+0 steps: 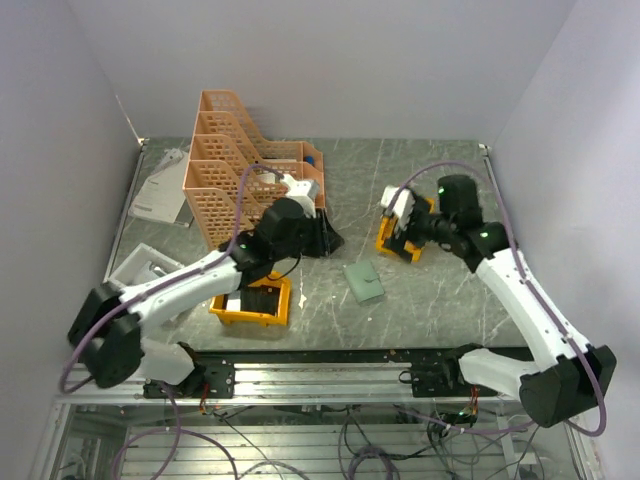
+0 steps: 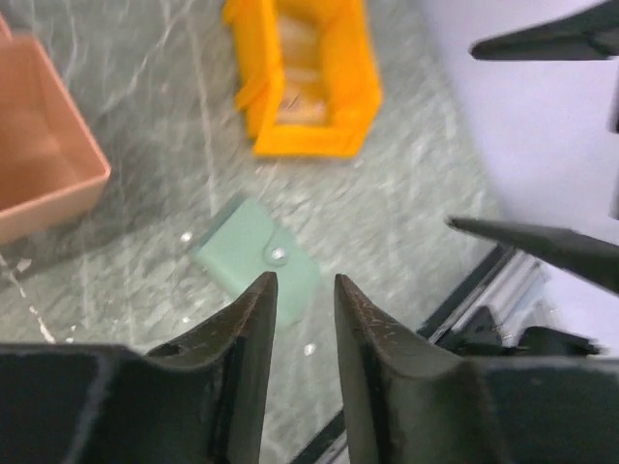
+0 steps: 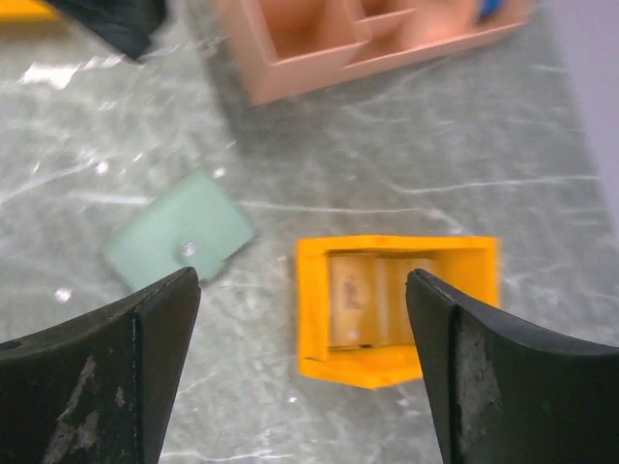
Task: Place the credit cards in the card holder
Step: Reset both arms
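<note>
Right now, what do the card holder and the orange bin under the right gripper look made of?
Card holder: matte grey-green, probably faux leather or fabric, with a shiny, metal-looking snap. Orange bin: rigid moulded plastic, faintly glossy, thick straight walls.

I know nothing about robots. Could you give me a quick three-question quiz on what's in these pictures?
1. True or false: the card holder lies shut on the table.
2. Where are the credit cards? A in the orange bin below the right pincer; B inside the card holder; C loose on the table.
3. Fill in: the right pincer's jaws stand ___.
Key: 1 true; 2 A; 3 open.
</note>
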`<state>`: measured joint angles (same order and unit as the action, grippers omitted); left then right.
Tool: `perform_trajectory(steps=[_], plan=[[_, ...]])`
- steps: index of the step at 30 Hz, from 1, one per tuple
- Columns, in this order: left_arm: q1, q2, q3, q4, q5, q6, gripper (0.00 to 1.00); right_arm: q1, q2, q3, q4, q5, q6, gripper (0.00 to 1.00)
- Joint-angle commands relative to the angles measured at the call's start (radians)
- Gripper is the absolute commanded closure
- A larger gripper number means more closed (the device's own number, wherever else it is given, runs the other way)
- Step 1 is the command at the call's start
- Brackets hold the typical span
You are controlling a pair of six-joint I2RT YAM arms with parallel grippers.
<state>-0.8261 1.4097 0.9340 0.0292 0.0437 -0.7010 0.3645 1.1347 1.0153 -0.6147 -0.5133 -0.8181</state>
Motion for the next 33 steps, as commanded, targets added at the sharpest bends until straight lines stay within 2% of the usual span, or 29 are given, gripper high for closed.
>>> perform_trajectory(steps=[1,2,3,4,5,9,11,13,17,19,24,33], plan=[[0.016,-0.18,0.109,-0.102,-0.108,0.161,0.43,-0.092,-0.054,0.17,0.019,-0.032,0.204,0.05],[0.023,-0.212,0.151,-0.131,-0.116,0.173,0.26,-0.106,-0.05,0.208,0.021,-0.033,0.258,0.01],[0.032,-0.229,0.193,-0.182,-0.122,0.184,0.13,-0.112,-0.042,0.245,0.028,-0.023,0.305,0.0],[0.04,-0.241,0.237,-0.217,-0.12,0.195,0.06,-0.117,-0.034,0.279,0.035,-0.008,0.351,0.0],[0.05,-0.246,0.287,-0.254,-0.112,0.209,0.03,-0.122,-0.027,0.314,0.044,0.012,0.407,0.0],[0.065,-0.218,0.538,-0.459,-0.102,0.251,0.02,-0.126,0.004,0.509,0.055,0.153,0.635,0.0],[0.066,-0.205,0.649,-0.538,-0.117,0.254,0.02,-0.126,0.029,0.624,0.007,0.201,0.7,0.0],[0.066,-0.2,0.737,-0.593,-0.119,0.261,0.02,-0.127,0.053,0.729,-0.049,0.21,0.711,0.0],[0.066,-0.197,0.871,-0.655,-0.099,0.268,0.02,-0.13,0.083,0.877,-0.131,0.131,0.663,0.0],[0.066,-0.206,0.9,-0.658,-0.087,0.263,0.02,-0.137,0.088,0.902,-0.134,0.116,0.69,0.0],[0.066,-0.236,0.916,-0.645,-0.068,0.253,0.02,-0.139,0.108,0.971,-0.134,0.191,0.868,0.0],[0.067,-0.265,0.902,-0.64,-0.075,0.253,0.02,-0.149,0.146,1.025,-0.176,0.128,0.824,0.0]])
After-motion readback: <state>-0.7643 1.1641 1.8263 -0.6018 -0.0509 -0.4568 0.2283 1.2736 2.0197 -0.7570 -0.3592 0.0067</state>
